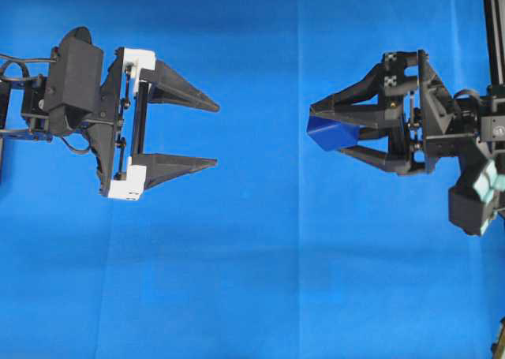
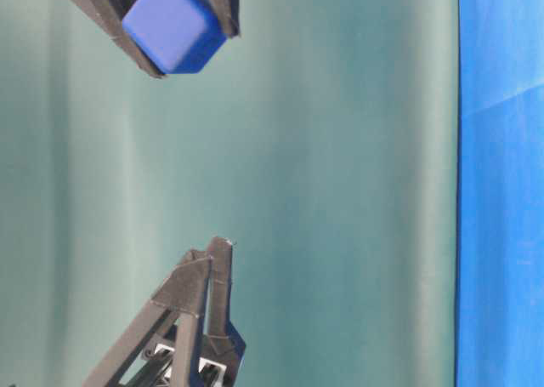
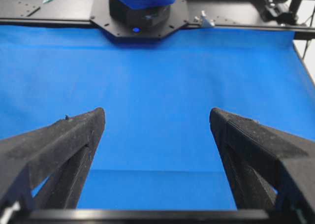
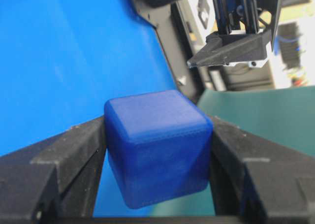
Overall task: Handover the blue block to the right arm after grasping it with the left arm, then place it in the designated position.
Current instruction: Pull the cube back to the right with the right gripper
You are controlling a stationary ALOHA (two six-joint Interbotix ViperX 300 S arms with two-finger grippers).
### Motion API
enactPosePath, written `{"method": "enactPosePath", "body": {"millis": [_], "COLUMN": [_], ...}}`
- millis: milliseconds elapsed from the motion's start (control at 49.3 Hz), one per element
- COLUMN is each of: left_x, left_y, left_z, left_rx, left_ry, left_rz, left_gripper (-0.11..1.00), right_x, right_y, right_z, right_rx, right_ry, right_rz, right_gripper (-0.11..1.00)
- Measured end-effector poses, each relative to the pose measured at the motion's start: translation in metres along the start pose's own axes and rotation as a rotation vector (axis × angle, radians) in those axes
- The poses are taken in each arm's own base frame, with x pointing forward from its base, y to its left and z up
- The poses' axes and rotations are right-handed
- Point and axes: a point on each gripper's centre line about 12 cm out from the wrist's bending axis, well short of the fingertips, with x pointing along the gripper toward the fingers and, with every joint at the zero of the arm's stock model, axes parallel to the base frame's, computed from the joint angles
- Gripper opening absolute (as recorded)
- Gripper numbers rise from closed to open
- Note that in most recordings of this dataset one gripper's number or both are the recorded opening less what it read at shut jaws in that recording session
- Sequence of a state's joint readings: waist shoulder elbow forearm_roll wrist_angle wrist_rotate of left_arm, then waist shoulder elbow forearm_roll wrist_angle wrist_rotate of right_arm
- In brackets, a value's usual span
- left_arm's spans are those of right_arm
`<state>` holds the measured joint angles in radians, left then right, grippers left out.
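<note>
The dark-blue block (image 1: 331, 132) hangs above the cloth, pinched between the two black fingers of my right gripper (image 1: 322, 127), which is shut on it. From the right wrist the block (image 4: 157, 152) fills the space between both fingers, tilted. At table level the block (image 2: 174, 24) sits near the top left, clear of the surface. My left gripper (image 1: 216, 134), the one with white brackets, stands wide open and empty a gap to the left of the block, fingertips pointing at it. Only bare cloth lies between the left fingertips (image 3: 93, 120). The designated position carries no mark on the cloth.
Bright-blue cloth (image 1: 260, 280) covers the table, with faint fold creases. A black arm base (image 3: 139, 12) stands at the far edge in the left wrist view. A dark-green backdrop (image 2: 340, 183) stands behind the arms. A black upright post (image 1: 494, 28) is at the right edge.
</note>
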<state>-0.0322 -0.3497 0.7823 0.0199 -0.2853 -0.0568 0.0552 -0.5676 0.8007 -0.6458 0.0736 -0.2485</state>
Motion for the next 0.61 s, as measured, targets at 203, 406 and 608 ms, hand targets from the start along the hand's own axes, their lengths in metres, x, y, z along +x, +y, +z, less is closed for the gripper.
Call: {"method": "enactPosePath", "body": {"millis": [203,406,608], "left_x": [0.0003,0.0000,0.0003], "left_y": [0.0011,0.0010,0.0011], "left_z": [-0.0003,0.0002,-0.0004], "left_rx": [0.001,0.003,0.004], "left_ry": [0.000,-0.002,0.001], "left_rz": [0.003,0.003,0.003], "left_gripper": [0.92,0.92,0.92], "right_x": [0.0000,0.0000,-0.0006], "right_y": [0.0002,0.0002,-0.0025], "right_z": [0.0008,0.0008,0.0027], "right_rx": [0.299,0.594,0.827], "right_ry": [-0.007,-0.006,-0.011], "right_rz": [0.002,0.004,0.000], "right_gripper": [0.50,0.50,0.50]}}
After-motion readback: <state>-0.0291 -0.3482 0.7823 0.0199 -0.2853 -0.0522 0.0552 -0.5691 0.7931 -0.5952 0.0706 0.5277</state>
